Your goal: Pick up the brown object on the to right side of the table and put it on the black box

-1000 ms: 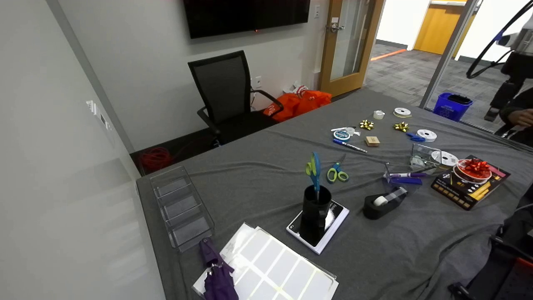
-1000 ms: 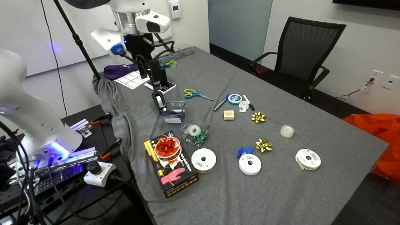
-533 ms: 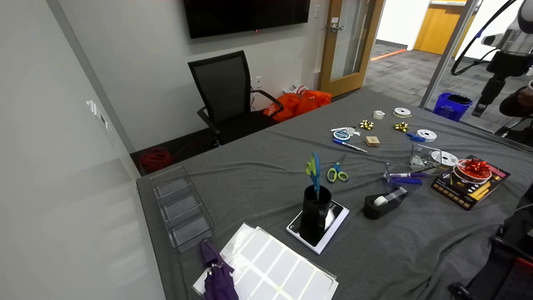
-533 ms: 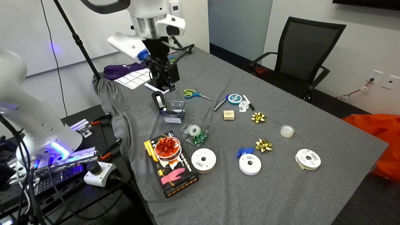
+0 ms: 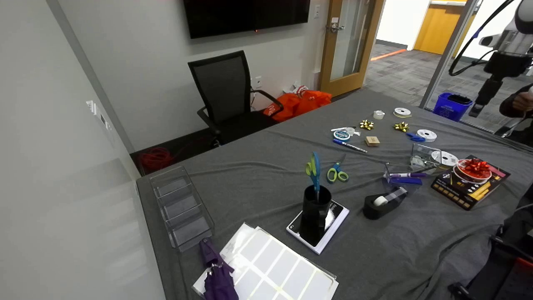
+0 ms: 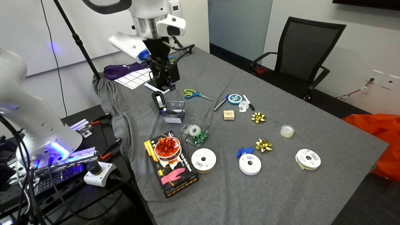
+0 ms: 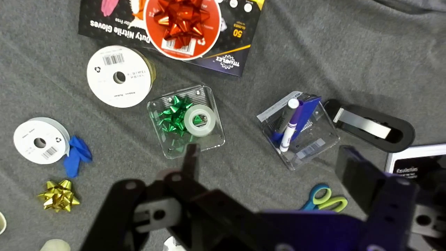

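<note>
Over the grey-covered table (image 6: 281,193) hung your gripper (image 7: 270,158), its jaws standing wide apart in the wrist view. The black box (image 6: 178,178) lay flat near the table's edge, bearing a round red-faced item (image 7: 213,21) topped by a red bow (image 6: 166,146). Well apart from the box lay a blue-and-silver pen (image 6: 221,103); near it, in both exterior views, the small brown block (image 6: 228,115) rested on the table.

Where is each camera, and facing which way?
An exterior view: high, umbrella end, facing the office chair; arm and gripper at right.
An exterior view: high by ribbon spools, facing the clear tray; base and arm at left.
Wrist view: above the table, facing down; open fingers at bottom.
Both exterior views share the wooden block and glove box.
</note>
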Robot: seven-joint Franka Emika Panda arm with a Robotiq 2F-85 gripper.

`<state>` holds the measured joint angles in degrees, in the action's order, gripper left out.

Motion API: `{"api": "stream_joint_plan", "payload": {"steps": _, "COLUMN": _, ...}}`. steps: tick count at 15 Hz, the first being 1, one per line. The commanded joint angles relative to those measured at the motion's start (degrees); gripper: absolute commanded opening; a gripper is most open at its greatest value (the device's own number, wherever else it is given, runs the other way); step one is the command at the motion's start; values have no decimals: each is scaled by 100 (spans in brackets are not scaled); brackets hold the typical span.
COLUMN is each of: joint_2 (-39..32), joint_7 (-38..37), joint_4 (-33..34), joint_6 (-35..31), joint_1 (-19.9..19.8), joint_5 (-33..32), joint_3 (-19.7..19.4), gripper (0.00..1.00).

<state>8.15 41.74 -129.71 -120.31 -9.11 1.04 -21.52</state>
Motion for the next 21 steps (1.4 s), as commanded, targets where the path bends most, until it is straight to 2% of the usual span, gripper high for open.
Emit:
{"api": "stream_joint_plan", "payload": {"steps": 1, "joint_2": -616, "joint_7": -255, "joint_4": 289, "joint_6": -337, "joint_1": -63, "joint_5": 569, "joint_3": 195, "gripper": 100}}
{"api": "stream_joint_plan", "payload": {"steps": 4, "joint_2": -1325, "joint_7": -709, "joint_4": 809, "joint_6": -680, "joint_1": -87, "joint_5": 1127, "joint_3": 379, "gripper": 100}}
{"api": "stream_joint_plan", "payload": {"steps": 8, "joint_2": -2315, "joint_7": -1545, "joint_4": 1557, "joint_6": -1282, "joint_1": -308, "joint_5": 1727, "joint_3": 636, "gripper": 100}}
{"api": "stream_joint_plan", "payload": {"steps": 12, "joint_2": -3240, "joint_7": -2942, "joint_4": 2208, "joint_6": -1723, "joint_1": -481, "joint_5": 1664, "joint_3": 813, "gripper": 100}}
{"api": "stream_joint_plan", "payload": {"steps": 17, "joint_2": -4098, "joint_7": -4680, "joint_4": 2902, "joint_6": -1761, "joint_1": -484, "joint_5": 1622, "joint_3": 938, "gripper": 100}}
{"api": "stream_joint_plan", "payload": {"steps": 19, "joint_2": -4361, "joint_7": -5050, "joint_4": 3179, "joint_6": -1600, "joint_1": -436, "joint_5": 1504, "joint_3": 992, "gripper": 100}}
{"api": "stream_joint_plan", "payload": {"steps": 21, "joint_2": -4515, "joint_7": -5078, "joint_4": 3423, "joint_6": -1440, "joint_1": -442, "joint_5": 1437, "joint_3": 1117, "gripper": 100}}
